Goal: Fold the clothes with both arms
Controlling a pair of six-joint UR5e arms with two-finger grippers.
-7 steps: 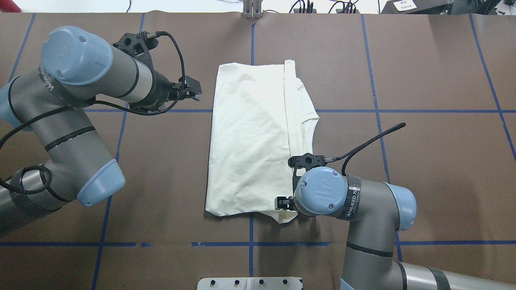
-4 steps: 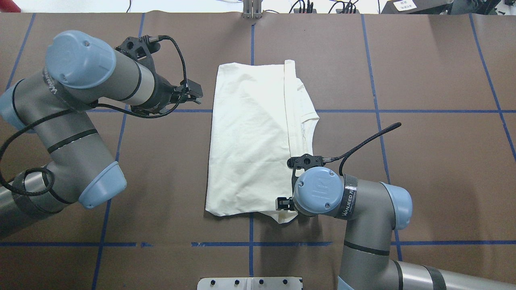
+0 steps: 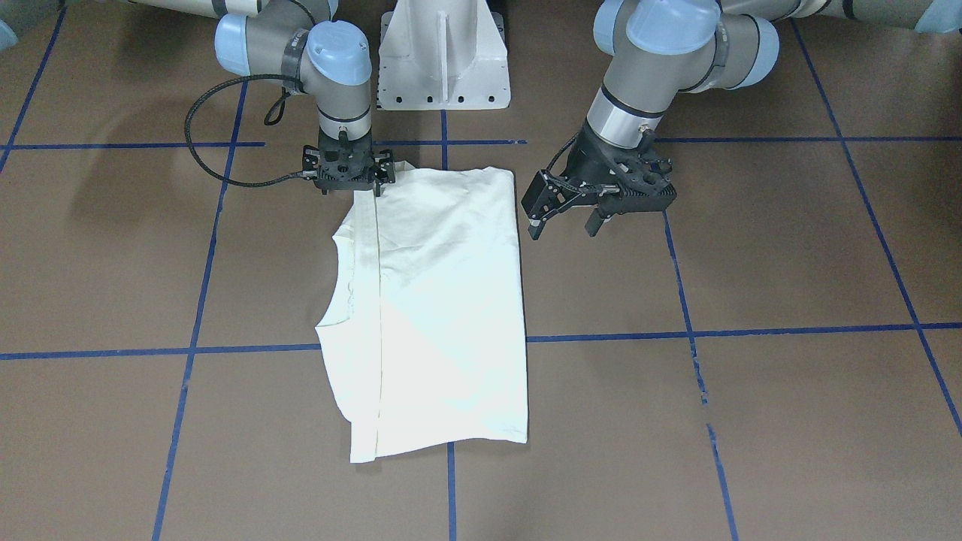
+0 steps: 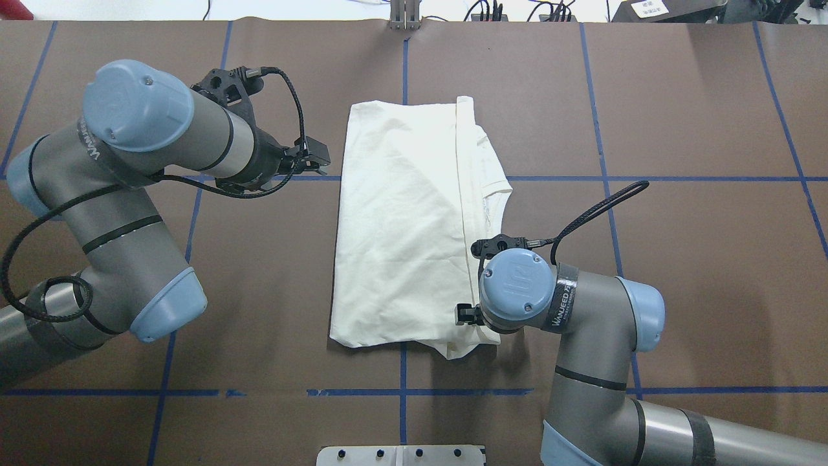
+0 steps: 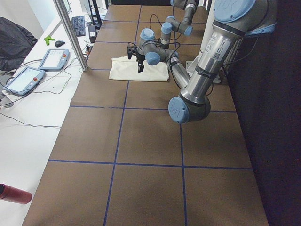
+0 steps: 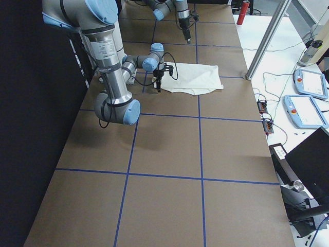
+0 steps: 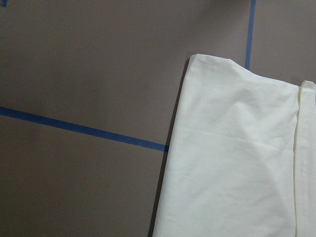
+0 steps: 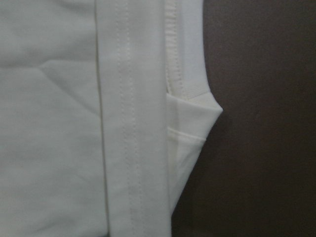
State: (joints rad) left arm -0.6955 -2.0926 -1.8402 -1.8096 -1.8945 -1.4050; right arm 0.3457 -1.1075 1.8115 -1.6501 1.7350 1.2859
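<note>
Cream-white shirt (image 4: 401, 220), folded lengthwise, plain side up, lying flat

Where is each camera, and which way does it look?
Front-facing: across the table, facing the robot; shirt, left arm, right arm.
Overhead: behind the robot, looking down; both arms, shirt.
Exterior left: table's left end; left arm nearest.
Exterior right: table's right end; right arm nearest.
Left wrist: down on shirt corner; no arm.
Right wrist: close on shirt hem; no arm.
Front-facing and overhead share the shirt, mirrored.
</note>
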